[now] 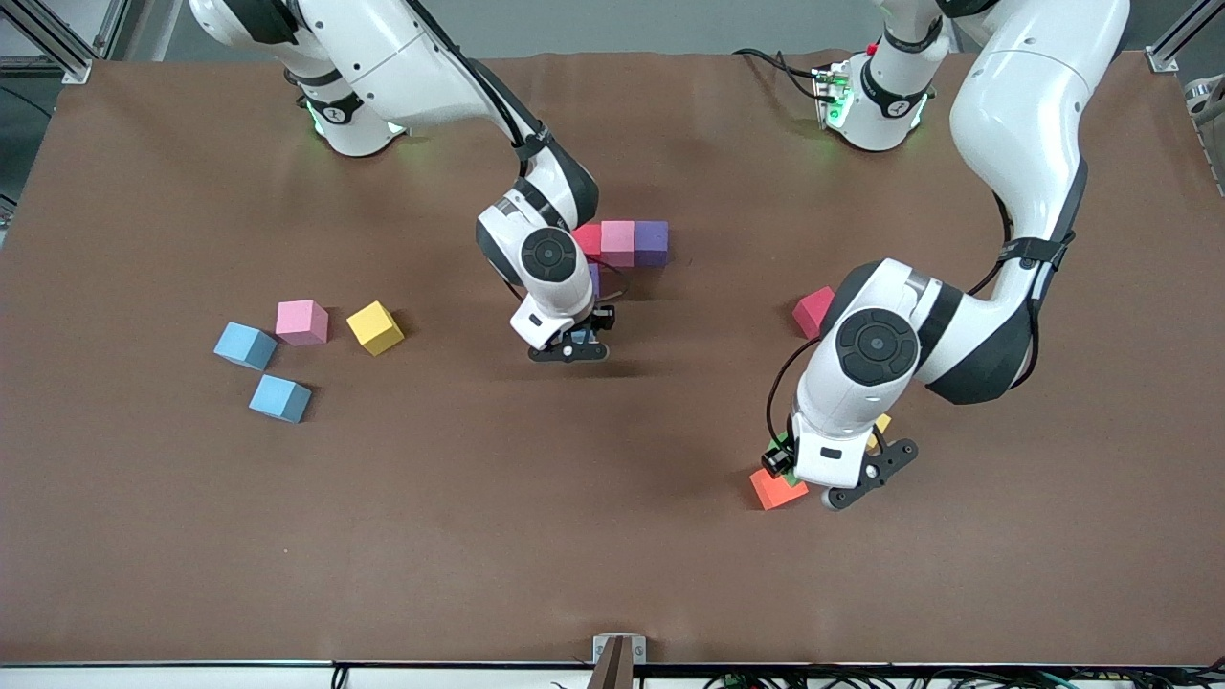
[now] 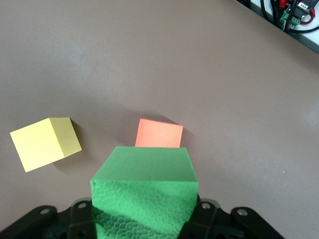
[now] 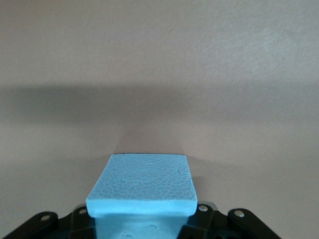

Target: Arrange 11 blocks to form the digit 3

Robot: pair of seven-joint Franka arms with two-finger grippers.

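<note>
A row of three blocks, red (image 1: 588, 238), pink (image 1: 617, 242) and purple (image 1: 652, 242), lies mid-table; a further purple block (image 1: 594, 279) peeks out under the right arm, nearer the front camera than the row. Low over the mat just nearer the camera, my right gripper (image 1: 570, 346) (image 3: 142, 221) is shut on a blue block (image 3: 142, 184). My left gripper (image 1: 799, 469) (image 2: 144, 221) is shut on a green block (image 2: 144, 184) (image 1: 780, 444) above an orange block (image 1: 776, 489) (image 2: 159, 133). A yellow block (image 2: 45, 143) (image 1: 881, 423) lies beside it.
Loose blocks lie toward the right arm's end: two blue (image 1: 245, 345) (image 1: 279, 398), one pink (image 1: 302, 322), one yellow (image 1: 375, 327). A red block (image 1: 813, 311) sits by the left arm's elbow. The brown mat (image 1: 478, 536) covers the table.
</note>
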